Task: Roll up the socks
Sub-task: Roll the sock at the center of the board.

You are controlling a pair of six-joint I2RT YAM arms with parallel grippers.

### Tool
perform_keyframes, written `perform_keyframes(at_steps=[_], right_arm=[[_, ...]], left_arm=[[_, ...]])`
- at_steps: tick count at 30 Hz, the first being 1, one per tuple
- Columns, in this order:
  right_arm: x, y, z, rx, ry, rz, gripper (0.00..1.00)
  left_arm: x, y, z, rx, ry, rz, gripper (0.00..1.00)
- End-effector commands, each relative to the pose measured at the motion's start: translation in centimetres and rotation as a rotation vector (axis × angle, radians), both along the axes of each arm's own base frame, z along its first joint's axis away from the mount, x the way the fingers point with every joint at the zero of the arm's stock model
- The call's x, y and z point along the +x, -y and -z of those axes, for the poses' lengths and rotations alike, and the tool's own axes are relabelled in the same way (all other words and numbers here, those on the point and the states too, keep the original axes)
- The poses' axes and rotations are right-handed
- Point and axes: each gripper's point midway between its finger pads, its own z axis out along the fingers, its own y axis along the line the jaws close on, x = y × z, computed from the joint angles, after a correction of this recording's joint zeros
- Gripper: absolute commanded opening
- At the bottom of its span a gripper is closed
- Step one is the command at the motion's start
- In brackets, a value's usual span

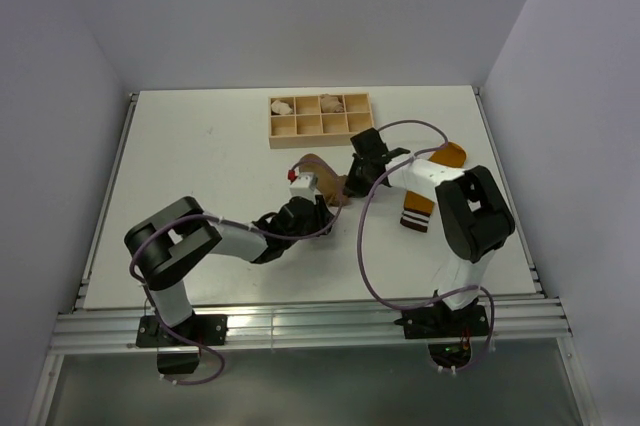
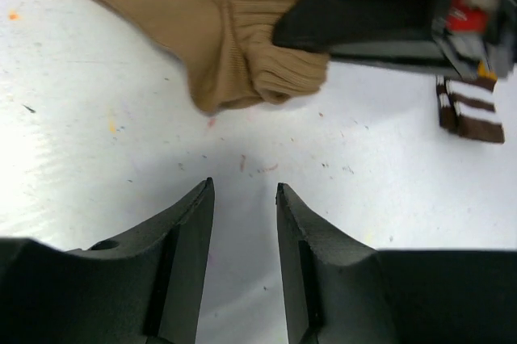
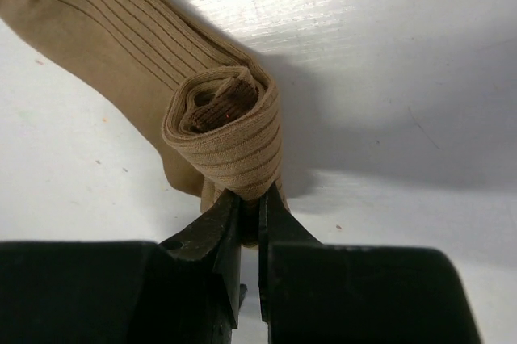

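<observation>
Right pincer (image 3: pixel 250 199) clamps the partly rolled tan sock (image 3: pixel 226 126) on the bench (image 1: pixel 200 146); left pincer (image 2: pixel 245 190) stands open, empty, near it. Rolling seems under way; next, wind up the remaining length.

The right arm (image 1: pixel 430 178) hides the middle of the mustard sock (image 1: pixel 452 155)

The left arm (image 1: pixel 215 238) lies low with its elbow folded, forearm reaching rightward toward the middle. Its tool (image 2: pixel 245 188) has its fingers parted, with nothing between them. The right arm (image 1: pixel 470 216) bends over leftward, its tool (image 3: pixel 250 196) pinched nearly closed on the rolled end of the tan sock (image 3: pixel 230 130).
</observation>
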Motion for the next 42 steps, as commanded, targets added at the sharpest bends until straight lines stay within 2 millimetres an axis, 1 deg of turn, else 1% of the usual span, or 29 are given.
perform_keyframes(at_steps=[1,2,3,6,8,10,11,12,13,15,16,17,18,19,20,22,23,27,28,29,35,37,42], right_arm=[[-2.4,2.7,1.7,-0.213,-0.108,-0.025,0.0],[-2.8,2.8,2.1,-0.238,-0.131,-0.031,0.0],[-2.7,2.5,2.1,-0.239,-0.132,-0.036,0.0],[-3.2,2.3,2.8,-0.24,-0.166,-0.041,0.0],[-3.4,2.2,3.1,-0.238,-0.175,-0.037,0.0],[-3.6,2.1,3.3,-0.239,-0.19,-0.034,0.0],[-3.4,2.1,3.1,-0.243,-0.191,-0.033,0.0],[-3.5,2.2,3.3,-0.259,-0.198,-0.034,0.0],[-3.5,2.1,3.3,-0.262,-0.2,-0.029,0.0],[-3.5,2.0,3.2,-0.267,-0.214,-0.034,0.0],[-3.6,1.7,3.1,-0.259,-0.218,-0.037,0.0],[-3.6,1.6,3.1,-0.258,-0.222,-0.04,0.0],[-3.6,1.6,3.1,-0.256,-0.223,-0.039,0.0],[-3.7,1.6,3.1,-0.256,-0.225,-0.04,0.0],[-3.7,1.6,3.1,-0.256,-0.225,-0.041,0.0],[-3.8,1.6,3.1,-0.257,-0.229,-0.044,0.0],[-3.9,1.6,3.1,-0.258,-0.231,-0.042,0.0],[-3.9,1.5,3.1,-0.254,-0.234,-0.047,0.0],[-3.8,1.4,3.1,-0.252,-0.236,-0.048,0.0],[-3.8,1.4,3.0,-0.249,-0.239,-0.048,0.0],[-3.6,1.1,2.9,-0.241,-0.236,-0.05,0.0],[-3.7,1.1,3.0,-0.238,-0.239,-0.051,0.0],[-3.7,1.1,3.1,-0.239,-0.241,-0.051,0.0]], left_arm=[[0.9,0.4,-3.0,0.049,0.144,-0.025,0.42],[0.9,0.5,-3.0,0.051,0.149,-0.022,0.42],[1.0,0.8,-3.2,0.048,0.158,-0.019,0.42],[1.3,1.3,-3.8,0.031,0.2,-0.019,0.43],[1.4,1.8,-4.4,0.014,0.233,-0.016,0.45],[1.4,2.1,-4.6,0.023,0.257,-0.015,0.46],[1.6,2.3,-4.7,0.02,0.279,-0.012,0.48],[1.7,2.5,-4.8,0.019,0.293,-0.009,0.5],[1.6,2.7,-4.4,0.027,0.303,-0.006,0.5],[1.8,3.2,-4.8,0.033,0.333,0.007,0.54],[1.8,3.4,-4.2,0.047,0.335,0.014,0.54],[1.9,3.6,-4.2,0.06,0.348,0.017,0.56],[2.1,3.8,-4.5,0.05,0.365,0.012,0.57],[2.1,3.8,-4.2,0.057,0.37,0.012,0.6],[2.3,3.9,-4.4,0.058,0.382,0.011,0.63],[2.5,4.1,-4.1,0.075,0.381,0.009,0.66],[2.8,4.4,-4.5,0.074,0.393,0.008,0.66],[3.2,4.9,-4.2,0.092,0.404,0.012,0.66],[3.2,4.9,-3.7,0.105,0.4,0.012,0.65],[3.4,5.0,-3.9,0.109,0.408,0.012,0.63],[3.5,5.6,-2.4,0.165,0.415,0.025,0.6],[3.5,5.5,-1.9,0.18,0.412,0.018,0.59],[3.8,5.7,-1.3,0.209,0.417,0.014,0.52]])
